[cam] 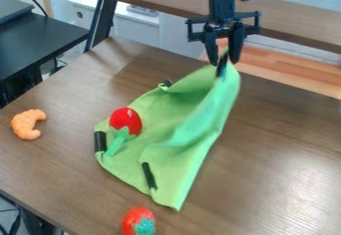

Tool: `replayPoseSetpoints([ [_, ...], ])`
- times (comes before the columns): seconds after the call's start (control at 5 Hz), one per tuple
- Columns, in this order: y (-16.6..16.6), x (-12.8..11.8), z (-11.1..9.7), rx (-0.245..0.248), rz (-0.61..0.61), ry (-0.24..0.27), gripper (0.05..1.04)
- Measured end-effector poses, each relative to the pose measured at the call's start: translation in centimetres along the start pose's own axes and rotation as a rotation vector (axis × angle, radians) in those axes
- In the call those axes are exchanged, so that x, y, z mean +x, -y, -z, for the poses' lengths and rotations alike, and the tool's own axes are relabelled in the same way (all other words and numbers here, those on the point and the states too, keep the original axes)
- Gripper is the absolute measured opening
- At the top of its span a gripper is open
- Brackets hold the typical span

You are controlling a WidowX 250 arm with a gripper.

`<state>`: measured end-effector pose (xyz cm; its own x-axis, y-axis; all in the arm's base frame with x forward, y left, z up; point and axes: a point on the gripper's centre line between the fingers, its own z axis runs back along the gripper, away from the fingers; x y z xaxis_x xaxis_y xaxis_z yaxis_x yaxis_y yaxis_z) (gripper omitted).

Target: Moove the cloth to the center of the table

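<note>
- A black two-finger robot gripper (224, 63) hangs above the far side of a brown wood-grain table (276, 152), its jaws clamped on a raised corner of a light-green fabric cloth (160, 112) with black strips along its border.
- The cloth slopes down from that pinched corner in a long fold, its lower part spread across the tabletop left of the gripper and reaching toward the near edge.
- A red, rounded toy with a green stem (125, 119) rests on the cloth's left part. An orange, crescent-shaped toy (27, 124) lies on the wood to the left, well apart from the fabric, while a red toy with a green top (138, 222) sits near the table's front edge.
- The step in hand appears to be the shift itself: the grasp looks made and the corner is up, with the final placing not yet done.
- The next move likely calls for a low, gentle pull toward the table's middle, the grip kept firm, then lowering the corner and parting the jaws. The table runs out of view at right, so its exact center is hard to judge.
- A quick tug could roll the stemmed toy off or bunch the fabric.
</note>
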<state>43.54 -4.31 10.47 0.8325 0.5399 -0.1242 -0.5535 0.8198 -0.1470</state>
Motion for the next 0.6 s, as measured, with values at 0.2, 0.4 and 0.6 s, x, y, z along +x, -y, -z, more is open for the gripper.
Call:
replayPoseSetpoints([
  [0.2,0.0,-0.2,0.2,-0.006,0.013,-0.010,0.846],
  [0.4,-0.2,-0.8,0.6,-0.045,0.042,-0.009,1.007],
  [0.6,-2.0,-1.7,-3.7,-0.132,0.046,0.044,1.003],
])
